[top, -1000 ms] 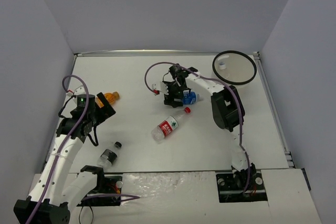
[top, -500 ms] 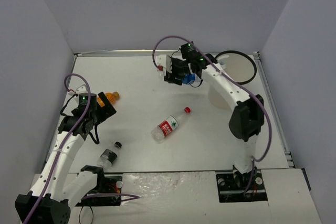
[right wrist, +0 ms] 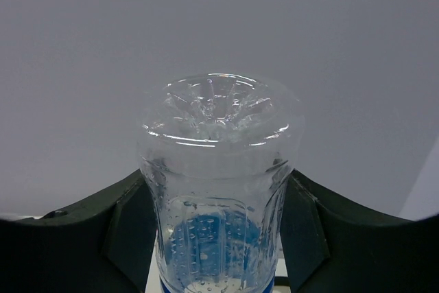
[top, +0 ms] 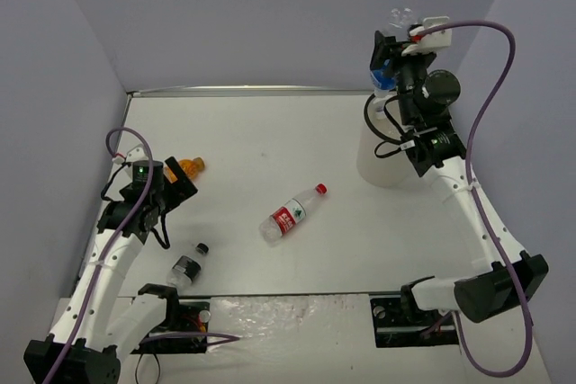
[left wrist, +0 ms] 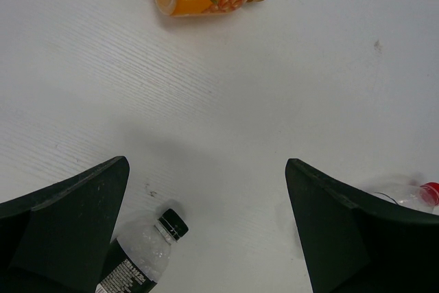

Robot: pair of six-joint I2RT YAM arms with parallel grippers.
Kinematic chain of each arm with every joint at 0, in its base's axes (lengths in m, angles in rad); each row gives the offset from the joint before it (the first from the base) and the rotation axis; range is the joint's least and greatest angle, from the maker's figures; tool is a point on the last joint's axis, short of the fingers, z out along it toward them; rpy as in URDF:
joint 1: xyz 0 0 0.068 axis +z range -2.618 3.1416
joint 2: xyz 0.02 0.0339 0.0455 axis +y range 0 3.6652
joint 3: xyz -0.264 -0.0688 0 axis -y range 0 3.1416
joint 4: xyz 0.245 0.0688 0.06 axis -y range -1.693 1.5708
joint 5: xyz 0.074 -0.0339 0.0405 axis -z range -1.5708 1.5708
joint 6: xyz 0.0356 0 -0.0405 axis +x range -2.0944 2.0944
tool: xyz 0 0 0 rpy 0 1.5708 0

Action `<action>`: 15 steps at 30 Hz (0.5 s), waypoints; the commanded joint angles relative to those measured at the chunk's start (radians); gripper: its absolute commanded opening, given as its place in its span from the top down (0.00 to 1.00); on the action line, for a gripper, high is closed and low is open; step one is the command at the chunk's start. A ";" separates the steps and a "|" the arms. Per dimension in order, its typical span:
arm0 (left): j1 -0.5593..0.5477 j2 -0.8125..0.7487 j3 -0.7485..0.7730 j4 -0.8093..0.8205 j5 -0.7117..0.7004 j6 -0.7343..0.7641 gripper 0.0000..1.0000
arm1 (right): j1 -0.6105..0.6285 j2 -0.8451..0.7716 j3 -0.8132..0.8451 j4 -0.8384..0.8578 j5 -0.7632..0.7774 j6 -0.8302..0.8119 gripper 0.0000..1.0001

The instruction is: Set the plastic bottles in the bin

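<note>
Only at the right wrist: blue-labelled bottle base-up, pinched between the right fingers. From above: held high over the bin, far right. Left fingers spread wide, empty. Lying on the desk: orange bottle, red-capped bottle, black-capped bottle. Four bottles, one bin.

Four plastic bottles: orange, red-capped, black-capped, blue-labelled. One white bin.
</note>
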 commanded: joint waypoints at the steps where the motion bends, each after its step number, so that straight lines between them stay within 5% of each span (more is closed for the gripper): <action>1: -0.004 0.010 0.030 0.058 -0.031 0.007 0.03 | -0.111 0.050 -0.078 0.190 0.112 0.202 0.69; 7: -0.004 0.030 0.043 0.036 -0.046 0.011 0.03 | -0.237 0.091 -0.171 0.288 -0.006 0.389 0.65; 13: -0.004 0.018 0.024 0.039 -0.051 0.004 0.03 | -0.237 0.030 -0.324 0.352 0.060 0.328 0.42; 15: -0.004 0.022 0.028 0.033 -0.048 0.006 0.03 | -0.237 0.034 -0.318 0.326 0.088 0.279 0.25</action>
